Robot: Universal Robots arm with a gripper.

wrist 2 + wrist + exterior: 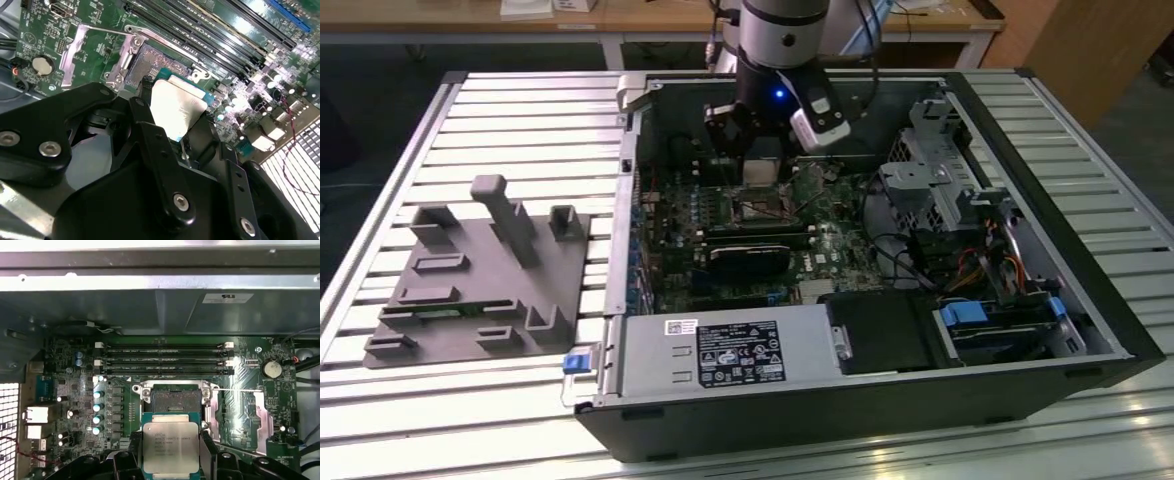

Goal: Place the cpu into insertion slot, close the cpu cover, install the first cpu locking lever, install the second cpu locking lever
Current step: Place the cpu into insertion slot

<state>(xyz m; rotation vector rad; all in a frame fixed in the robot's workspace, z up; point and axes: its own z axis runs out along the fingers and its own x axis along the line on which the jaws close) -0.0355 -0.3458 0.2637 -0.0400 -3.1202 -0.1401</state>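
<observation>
My claw is clenched on the cpu, one finger on each of two opposite edges. The cpu hangs near the bare slot, not yet in it. The cover lies flipped open beside the slot.

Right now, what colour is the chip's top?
The cpu top is pale silvery-grey; the first wrist view shows it best.

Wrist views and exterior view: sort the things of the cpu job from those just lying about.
Job: gripper, shut on the cpu; insertion slot, empty; cpu cover, open.
Lying about: grey fixture block; black card; coin battery; memory slots.
</observation>
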